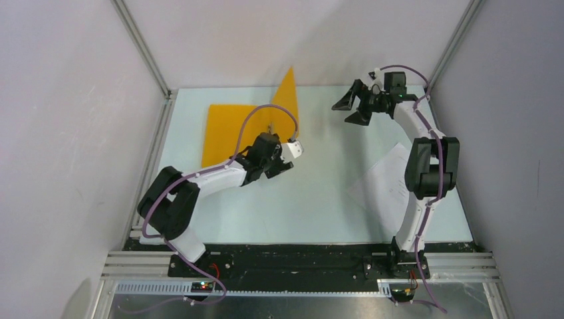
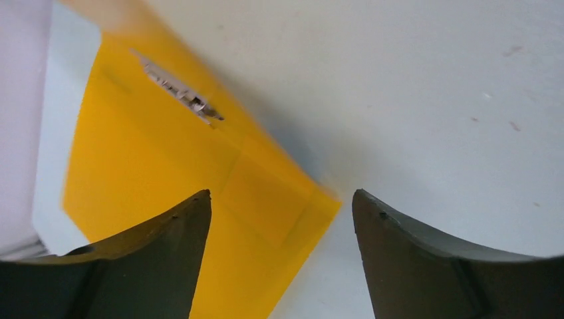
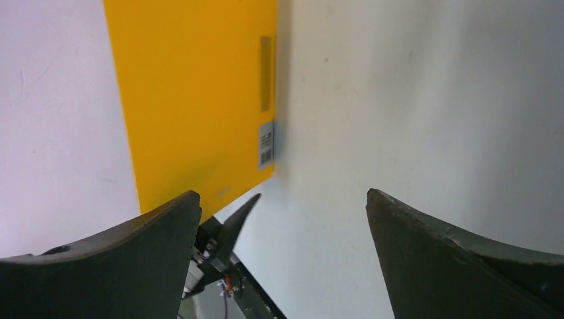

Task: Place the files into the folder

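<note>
The orange-yellow folder (image 1: 229,129) lies open at the back left, one flap flat on the table and the other flap (image 1: 287,90) standing up. My left gripper (image 1: 282,166) hovers open just in front of it. In the left wrist view a corner of the folder (image 2: 153,166) sits between the spread jaws of that gripper (image 2: 281,199), not pinched. My right gripper (image 1: 352,109) is open at the back, right of the raised flap. The right wrist view shows the folder (image 3: 193,93) with its barcode sticker (image 3: 266,143) beyond my empty right gripper (image 3: 282,196). The files (image 1: 382,189) lie on the right, partly under the right arm.
Grey enclosure walls with metal frame posts (image 1: 143,46) close in the table on the left, back and right. A black rail (image 1: 299,256) holding both arm bases runs along the near edge. A finger of the left gripper (image 3: 233,226) shows in the right wrist view.
</note>
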You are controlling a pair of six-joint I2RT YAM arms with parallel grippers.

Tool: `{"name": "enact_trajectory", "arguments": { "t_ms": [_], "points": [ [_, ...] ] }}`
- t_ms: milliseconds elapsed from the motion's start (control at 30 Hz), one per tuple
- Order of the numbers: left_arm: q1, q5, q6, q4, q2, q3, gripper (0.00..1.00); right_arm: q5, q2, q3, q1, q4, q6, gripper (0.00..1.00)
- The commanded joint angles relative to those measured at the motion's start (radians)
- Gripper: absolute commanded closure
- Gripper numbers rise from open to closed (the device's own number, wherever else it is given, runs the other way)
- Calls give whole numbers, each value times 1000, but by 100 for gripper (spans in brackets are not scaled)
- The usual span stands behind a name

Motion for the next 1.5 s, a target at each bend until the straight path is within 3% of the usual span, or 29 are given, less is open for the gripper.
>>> {"name": "enact_trajectory", "arguments": {
  "t_ms": [0,167,300,567,800,1000,1167,1333,1467],
  "points": [
    [-4,147,99,-81,-50,0,13,-19,-24,13,18,45,64,1],
    [34,338,34,-157,-142,40,3,113,-10,112,24,-19,0,1],
    [64,450,-8,-165,-156,99,1,164,-37,143,21,-41,-30,1],
    [68,605,-34,-217,103,496,1,180,-137,17,-30,-40,-46,0],
    [68,704,-247,-219,388,802,0,183,-219,-133,-135,-37,-38,1],
    [70,750,-625,-82,495,757,1,188,-269,-184,-184,-75,-57,1],
    [99,689,-910,-29,595,787,3,175,-270,-185,-178,-91,-95,1],
    [136,684,-929,-17,527,783,3,185,-215,-106,-106,-69,-136,3],
    [198,676,-984,-31,426,757,3,181,-143,-17,57,26,-168,15]
  ]
}}
